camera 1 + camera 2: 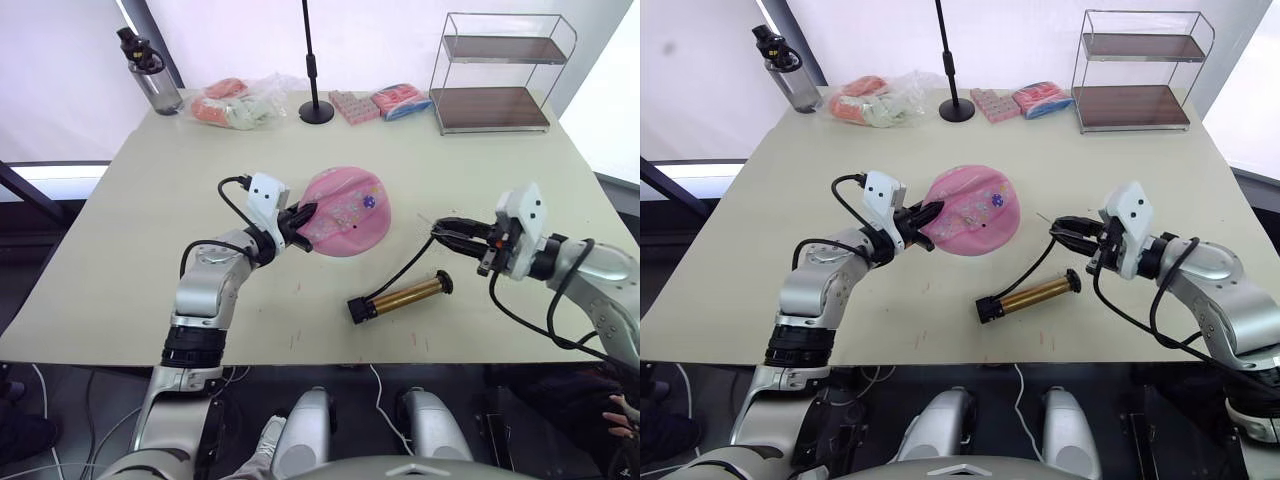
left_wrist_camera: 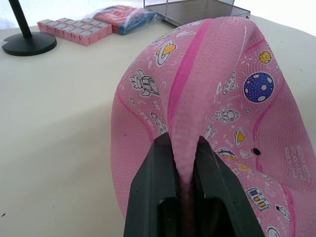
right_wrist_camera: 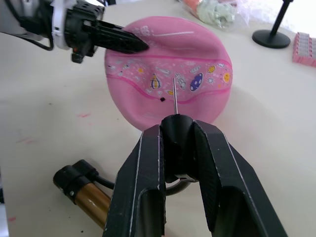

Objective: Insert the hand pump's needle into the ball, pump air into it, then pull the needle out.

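Aiming needle: insertion not yet begun.
Left gripper: clamped on fold of dented ball, mid-bench.
Right gripper: closed on needle fitting, right of ball.
Hand pump: lying near edge.
Next: line needle with valve hole, push in.

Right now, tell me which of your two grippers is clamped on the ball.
The left gripper: it pinches a fold of the deflated pink ball. The right gripper holds the needle fitting, apart from the ball.

Left gripper reaches right, fingers clamped on a pinched fold. Right gripper points left, fingers closed around a small fitting.
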Action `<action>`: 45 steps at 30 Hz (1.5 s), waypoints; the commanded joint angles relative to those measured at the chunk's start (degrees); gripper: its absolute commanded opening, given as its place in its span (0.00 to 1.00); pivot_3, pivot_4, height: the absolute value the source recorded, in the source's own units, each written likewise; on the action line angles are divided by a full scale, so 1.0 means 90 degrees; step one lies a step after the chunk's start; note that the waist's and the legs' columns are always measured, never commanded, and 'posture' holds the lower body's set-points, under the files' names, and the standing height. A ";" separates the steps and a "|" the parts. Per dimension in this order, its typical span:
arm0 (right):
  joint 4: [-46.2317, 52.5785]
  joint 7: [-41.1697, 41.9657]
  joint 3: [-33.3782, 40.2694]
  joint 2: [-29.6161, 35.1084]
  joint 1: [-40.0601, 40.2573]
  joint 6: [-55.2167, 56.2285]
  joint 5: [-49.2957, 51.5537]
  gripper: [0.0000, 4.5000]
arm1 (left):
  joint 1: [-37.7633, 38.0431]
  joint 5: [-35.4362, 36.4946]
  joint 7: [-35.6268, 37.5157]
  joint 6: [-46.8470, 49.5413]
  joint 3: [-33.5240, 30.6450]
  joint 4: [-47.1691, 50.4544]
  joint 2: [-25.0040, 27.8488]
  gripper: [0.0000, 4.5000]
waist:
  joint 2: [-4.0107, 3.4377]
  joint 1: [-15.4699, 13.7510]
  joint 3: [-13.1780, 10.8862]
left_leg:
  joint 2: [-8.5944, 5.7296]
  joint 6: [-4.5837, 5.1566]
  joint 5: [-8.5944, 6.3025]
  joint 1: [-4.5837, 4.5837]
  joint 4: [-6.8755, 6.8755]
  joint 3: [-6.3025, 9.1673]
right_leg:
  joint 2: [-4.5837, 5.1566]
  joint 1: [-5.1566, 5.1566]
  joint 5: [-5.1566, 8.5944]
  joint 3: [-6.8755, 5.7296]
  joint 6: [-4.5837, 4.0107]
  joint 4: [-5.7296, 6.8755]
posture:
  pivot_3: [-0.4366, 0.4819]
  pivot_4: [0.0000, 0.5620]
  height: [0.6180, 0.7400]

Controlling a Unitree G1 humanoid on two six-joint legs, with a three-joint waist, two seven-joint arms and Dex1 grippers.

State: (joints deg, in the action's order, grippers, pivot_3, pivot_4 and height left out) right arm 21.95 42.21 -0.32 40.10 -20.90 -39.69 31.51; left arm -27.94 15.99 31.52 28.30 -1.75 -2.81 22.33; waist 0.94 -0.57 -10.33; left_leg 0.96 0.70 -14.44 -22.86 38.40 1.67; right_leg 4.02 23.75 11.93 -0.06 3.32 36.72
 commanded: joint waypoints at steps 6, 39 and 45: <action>-0.0582 -0.0020 -0.0987 -0.0057 -0.1507 -0.1467 -0.0210 0.07 | -0.0040 -0.0019 -0.0014 -0.0265 -0.0035 0.0033 -0.0095 0.00 | 0.0000 -0.0005 0.0000 | 0.0000 0.0000 0.0000 -0.0001 0.0000 0.0003 | 0.0000 0.0000 -0.0001 -0.0003 -0.0002 0.0002 | 0.48 0.27 0.93; -0.4486 0.0346 -0.3028 -0.1983 -0.5221 -0.3690 -0.1454 0.07 | 0.0136 -0.0131 -0.0048 -0.0487 0.0055 0.0005 -0.0256 0.00 | -0.0003 -0.0001 0.0001 | -0.0007 -0.0001 0.0000 -0.0003 -0.0006 0.0014 | 0.0002 0.0004 -0.0003 -0.0012 -0.0005 0.0005 | 0.48 0.27 0.93; -0.4877 0.0511 -0.3260 -0.2156 -0.5263 -0.3365 -0.1772 0.07 | 0.0171 -0.0110 -0.0067 -0.0455 0.0016 0.0035 -0.0287 0.00 | -0.0003 -0.0003 0.0001 | -0.0009 -0.0001 0.0000 -0.0004 -0.0007 0.0015 | 0.0003 0.0004 -0.0003 -0.0012 -0.0005 0.0005 | 0.48 0.27 0.93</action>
State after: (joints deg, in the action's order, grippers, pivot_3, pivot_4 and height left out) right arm -21.91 45.58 -29.21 21.16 -67.20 -70.60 15.92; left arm -26.75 14.81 30.96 24.56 -1.82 -3.29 20.27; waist 0.91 -0.60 -10.32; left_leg 0.88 0.69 -14.44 -22.90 38.34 1.80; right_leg 4.05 23.79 11.90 -0.17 3.27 36.77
